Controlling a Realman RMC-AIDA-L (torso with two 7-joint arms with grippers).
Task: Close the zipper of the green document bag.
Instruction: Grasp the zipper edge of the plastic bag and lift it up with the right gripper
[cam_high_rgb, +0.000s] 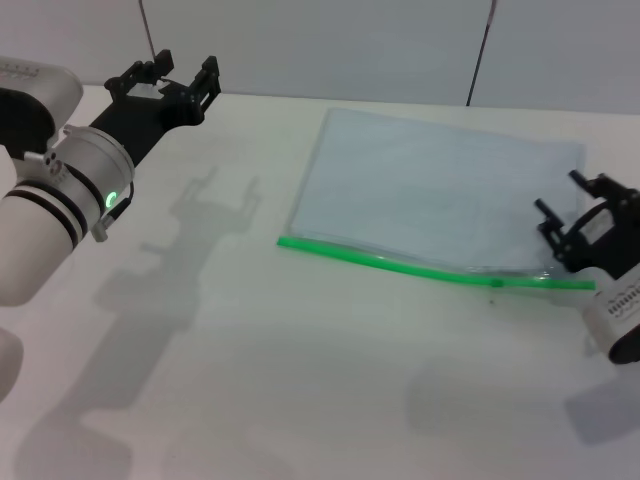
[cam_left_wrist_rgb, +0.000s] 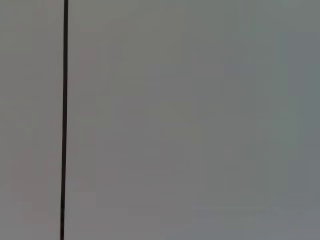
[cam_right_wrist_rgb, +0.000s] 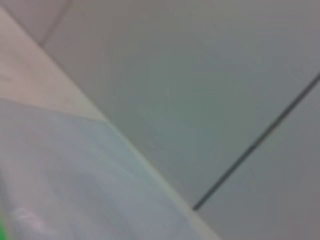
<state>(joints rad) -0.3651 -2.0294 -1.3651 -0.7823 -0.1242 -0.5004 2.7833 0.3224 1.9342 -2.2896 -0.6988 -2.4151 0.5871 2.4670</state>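
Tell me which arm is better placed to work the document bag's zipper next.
The right. Its pincer hangs at the right end of the green zipper, at the green document bag's corner. The left pincer is raised at the table's far left, well away from the bag.

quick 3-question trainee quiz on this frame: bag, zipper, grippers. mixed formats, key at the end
1. True or false: the left gripper is touching the green document bag.
2. Which edge of the bag carries the zipper? A) far edge B) edge nearest the robot C) none
3. Fill in: the right gripper sits at the zipper's ____ end.

Key: 1 false, it is raised well off to the left of the bag. 2 B. 3 right.
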